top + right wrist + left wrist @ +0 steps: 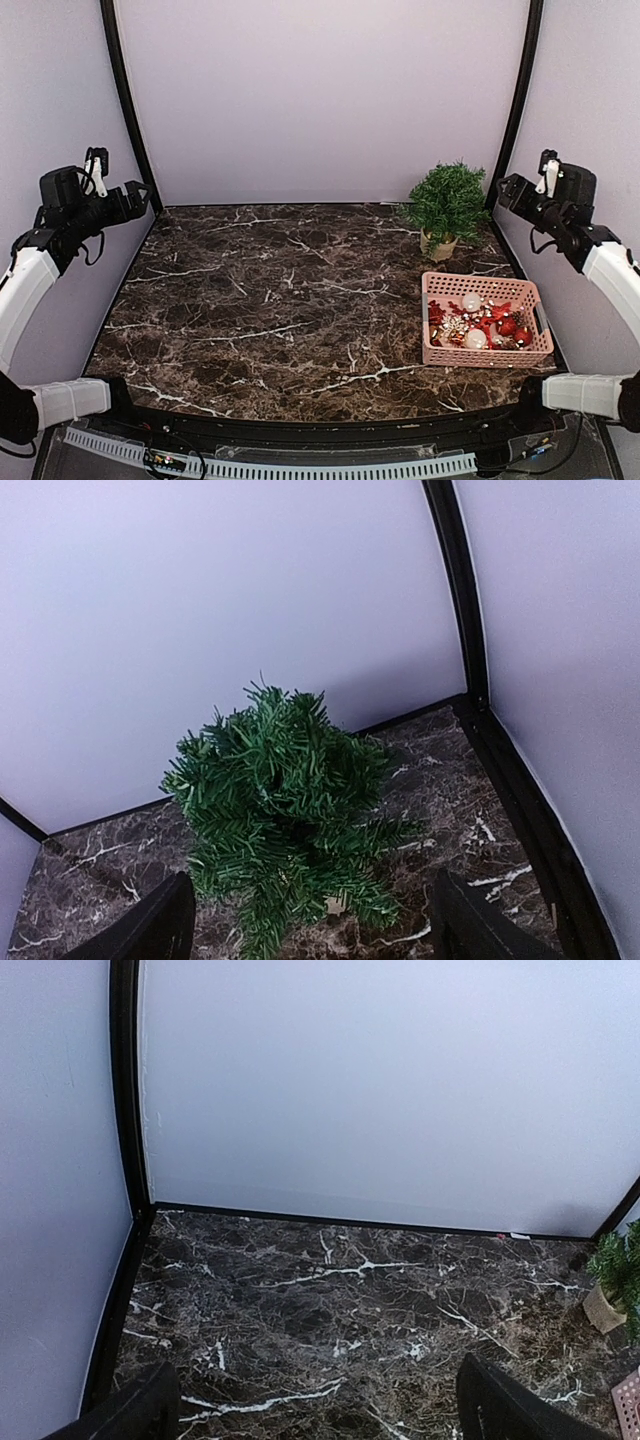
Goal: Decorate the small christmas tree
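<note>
Left gripper (pixel 138 197) and right gripper (pixel 506 190) both gape empty while the small bushy dark-green christmas tree (pixel 447 203) stands upright behind the pink plastic basket (pixel 488 356)

A pink basket (pixel 487 356) of red, white and gold ornaments (pixel 490 325) sits on the dark marbled counter (pixel 260 290), below the right end effector (pixel 507 191), well apart from it
</note>
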Tool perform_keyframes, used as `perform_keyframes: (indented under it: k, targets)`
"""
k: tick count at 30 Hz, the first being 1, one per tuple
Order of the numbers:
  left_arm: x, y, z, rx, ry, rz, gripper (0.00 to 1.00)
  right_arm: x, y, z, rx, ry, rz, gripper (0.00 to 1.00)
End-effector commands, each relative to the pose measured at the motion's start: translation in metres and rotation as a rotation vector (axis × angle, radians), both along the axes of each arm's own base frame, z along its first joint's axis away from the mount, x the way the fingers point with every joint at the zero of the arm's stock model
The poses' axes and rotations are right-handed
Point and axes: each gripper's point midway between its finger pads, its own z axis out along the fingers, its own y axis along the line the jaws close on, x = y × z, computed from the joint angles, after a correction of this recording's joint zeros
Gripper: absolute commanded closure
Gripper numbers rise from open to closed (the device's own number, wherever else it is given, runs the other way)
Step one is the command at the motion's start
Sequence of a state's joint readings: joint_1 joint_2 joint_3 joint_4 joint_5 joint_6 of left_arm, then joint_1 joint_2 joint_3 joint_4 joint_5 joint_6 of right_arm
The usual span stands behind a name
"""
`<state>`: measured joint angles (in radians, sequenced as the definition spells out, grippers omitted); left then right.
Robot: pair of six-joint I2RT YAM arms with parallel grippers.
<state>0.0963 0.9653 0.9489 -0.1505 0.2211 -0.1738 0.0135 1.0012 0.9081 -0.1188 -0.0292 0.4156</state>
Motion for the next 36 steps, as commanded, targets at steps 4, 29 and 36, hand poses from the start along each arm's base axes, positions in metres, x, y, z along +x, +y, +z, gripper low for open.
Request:
perform_keyframes:
  k: [4,29,36]
  targets:
    - [-0.008,-0.002,-0.008,0.050,0.014,-0.023,0.01,0.035,0.024,-0.035,0.023,0.124,0.094,0.31]
    - [-0.008,-0.003,-0.013,0.042,0.020,-0.033,0.01,0.094,0.070,-0.084,-0.206,0.220,0.034,0.46]
    - [-0.008,-0.003,-0.014,0.042,0.023,-0.032,0.01,0.103,0.067,-0.085,-0.268,0.219,-0.002,0.63]
